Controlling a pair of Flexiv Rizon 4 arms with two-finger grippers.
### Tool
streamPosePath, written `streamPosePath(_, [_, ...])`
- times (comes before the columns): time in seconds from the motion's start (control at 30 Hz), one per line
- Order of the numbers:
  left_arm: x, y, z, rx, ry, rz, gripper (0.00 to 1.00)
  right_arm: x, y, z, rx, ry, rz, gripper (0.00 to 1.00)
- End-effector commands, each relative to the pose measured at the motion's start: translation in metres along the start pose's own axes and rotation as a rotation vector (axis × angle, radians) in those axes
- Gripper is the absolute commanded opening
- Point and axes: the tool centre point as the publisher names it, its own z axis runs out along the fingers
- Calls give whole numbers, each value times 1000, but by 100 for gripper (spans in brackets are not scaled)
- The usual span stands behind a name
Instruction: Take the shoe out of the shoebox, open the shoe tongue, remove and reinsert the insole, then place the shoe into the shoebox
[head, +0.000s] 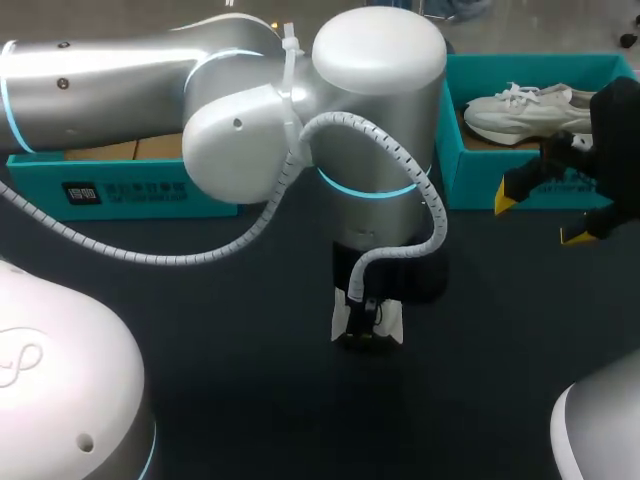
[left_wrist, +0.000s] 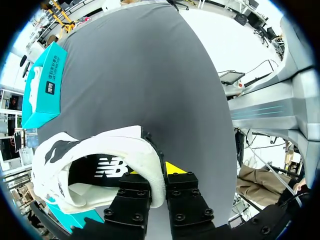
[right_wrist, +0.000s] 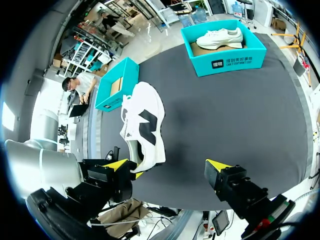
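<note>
We hold the white fabric sneaker with black logo (left_wrist: 112, 142) by its collar, left claw (left_wrist: 154, 170) clamped | our right claw (head: 540, 215) spread wide, empty, near the teal cardboard shoebox (head: 480, 182).

The setting is a robotics laboratory test station. A flat table covered in dark grey cloth (head: 250, 380) carries two open teal cardboard shoeboxes (head: 520, 190). Two silver-white articulated robot arms (head: 100, 90), with lit cyan joint rings and a white spiral cable conduit (head: 150, 255), extend over it.
</note>
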Motion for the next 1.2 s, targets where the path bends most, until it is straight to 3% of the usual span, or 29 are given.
streamPosePath(0.03, [-1,0,-2,-2,0,1,0,3,4,0,8,-5,1,100])
streamPosePath(0.47, [-6,5,-3,-3,-3,-15,0,3,4,0,8,-5,1,100])
streamPosePath(0.8, [-60,85,-35,-5,43,-63,0,3,4,0,8,-5,1,100])
streamPosePath(0.93, [-84,124,-47,29,72,-58,0,3,4,0,8,-5,1,100])
streamPosePath(1.2, [-112,195,-68,-10,60,-131,0,3,4,0,8,-5,1,100])
